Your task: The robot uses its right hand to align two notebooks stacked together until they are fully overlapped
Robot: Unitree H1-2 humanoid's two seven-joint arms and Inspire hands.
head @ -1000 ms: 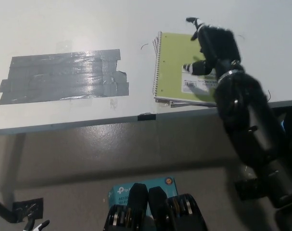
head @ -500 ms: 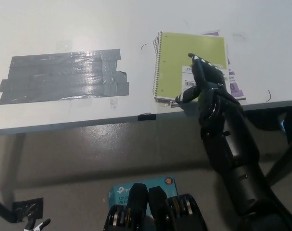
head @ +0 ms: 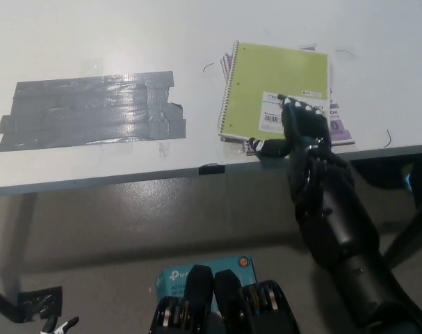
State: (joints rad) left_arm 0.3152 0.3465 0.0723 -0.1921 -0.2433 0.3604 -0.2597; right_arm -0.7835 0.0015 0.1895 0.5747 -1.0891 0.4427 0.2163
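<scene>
On the near right part of the white table (head: 92, 35), the green spiral notebook (head: 273, 87) lies on top of a purple notebook (head: 339, 129), whose cover shows only as a strip past the green one's right and far edges, so the two do not yet overlap fully. The black right hand (head: 297, 129) rests on the green cover's near right corner, fingers spread flat and pressing down, gripping nothing. The black left hand is mostly out of sight.

Both notebooks look light and thin, with slick card covers that should slide over each other easily; the wire spiral along the left edge is the stiffest part and could snag. Pushing flat on the cover or nudging the edges seems a better hold than pinching.

The stack sits just beside the table's near edge, so a pull toward the robot risks tipping it off. Open room lies far of the notebooks and to their left, before the grey tape patch (head: 92, 111), which is well apart
</scene>
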